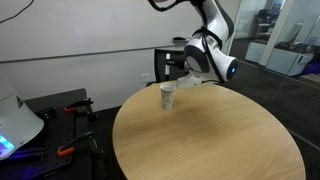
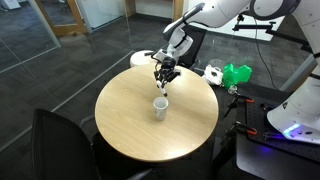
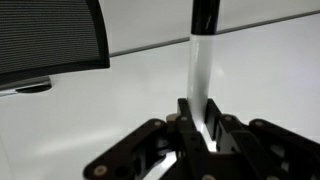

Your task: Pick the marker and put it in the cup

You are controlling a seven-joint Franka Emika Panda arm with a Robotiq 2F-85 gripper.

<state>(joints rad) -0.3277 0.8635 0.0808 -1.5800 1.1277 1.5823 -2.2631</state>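
My gripper (image 3: pixel 200 125) is shut on the marker (image 3: pixel 198 70). The marker's white body runs up out of the jaws and ends in a black cap at the top of the wrist view. In both exterior views the gripper (image 1: pixel 190 74) (image 2: pixel 164 76) hangs above the far part of the round wooden table (image 1: pixel 215 140) (image 2: pixel 125 125). The whitish paper cup (image 1: pixel 167 96) (image 2: pixel 160 107) stands upright on the table. It sits below and a little in front of the gripper, apart from it. The cup is out of the wrist view.
A black mesh chair back (image 3: pixel 50 40) shows beyond the table edge in the wrist view. A dark chair (image 2: pixel 60 150) stands at the near side of the table. A green object (image 2: pixel 237 74) and a white object (image 2: pixel 212 72) lie past the table. A bench with tools (image 1: pixel 65 110) stands beside it.
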